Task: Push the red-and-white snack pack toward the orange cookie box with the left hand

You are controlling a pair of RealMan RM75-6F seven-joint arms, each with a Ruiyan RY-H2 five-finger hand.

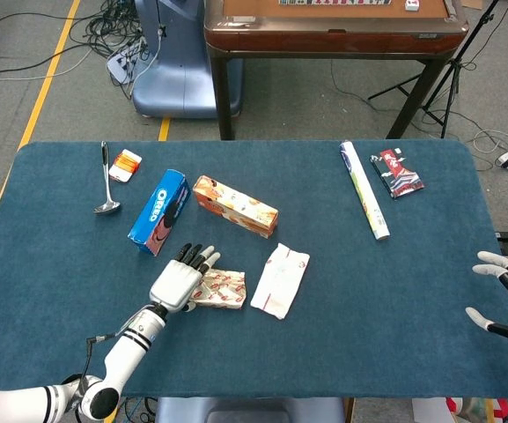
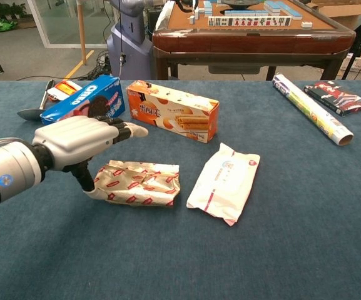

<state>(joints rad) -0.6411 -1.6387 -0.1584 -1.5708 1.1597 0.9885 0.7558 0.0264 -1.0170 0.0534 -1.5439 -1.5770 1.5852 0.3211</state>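
The red-and-white snack pack (image 1: 222,290) (image 2: 141,183) lies flat on the blue table, just left of a white wipes pack. My left hand (image 1: 179,280) (image 2: 80,140) is at the pack's left end with its fingers stretched forward over it and its thumb pressing against that end. The orange cookie box (image 1: 235,205) (image 2: 172,110) lies a short way beyond the pack, toward the table's far side. My right hand (image 1: 505,293) hovers open at the table's right edge, holding nothing.
A blue Oreo box (image 1: 158,211) (image 2: 83,105) lies left of the cookie box, just beyond my left hand. A white wipes pack (image 1: 281,279) (image 2: 224,182) is right of the snack pack. A ladle (image 1: 106,181), a long roll (image 1: 364,189) and a dark packet (image 1: 397,173) sit farther off.
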